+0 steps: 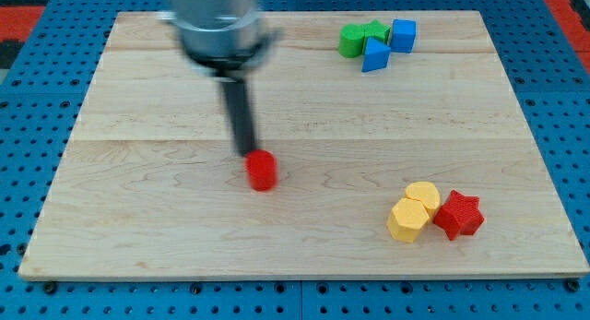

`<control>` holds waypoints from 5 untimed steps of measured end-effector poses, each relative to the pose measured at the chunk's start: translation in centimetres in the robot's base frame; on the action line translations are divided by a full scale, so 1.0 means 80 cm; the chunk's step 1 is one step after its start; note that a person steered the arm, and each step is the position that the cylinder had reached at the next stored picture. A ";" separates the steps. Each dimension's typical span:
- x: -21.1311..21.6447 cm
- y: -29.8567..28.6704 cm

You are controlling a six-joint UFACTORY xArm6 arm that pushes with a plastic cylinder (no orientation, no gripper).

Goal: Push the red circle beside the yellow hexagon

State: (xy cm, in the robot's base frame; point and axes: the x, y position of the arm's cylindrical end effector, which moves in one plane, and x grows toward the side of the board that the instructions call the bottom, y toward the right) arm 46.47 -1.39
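While my tip, holding nothing, touches the upper-left edge of the red circle at mid-board, this light, rigid block should slide easily toward the yellow hexagon.

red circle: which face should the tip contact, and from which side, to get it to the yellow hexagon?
Contact the red circle on its upper-left side wall and push toward the view's lower right, since the yellow hexagon lies that way. My tip already sits at the circle's upper-left edge. Its round wall probably lets it slip sideways, so keep the push centred. Aim for the hexagon's left side; a red star occupies its right.
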 end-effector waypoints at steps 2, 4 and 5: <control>0.025 -0.018; 0.047 -0.069; 0.056 -0.040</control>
State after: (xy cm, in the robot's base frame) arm 50.94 -4.59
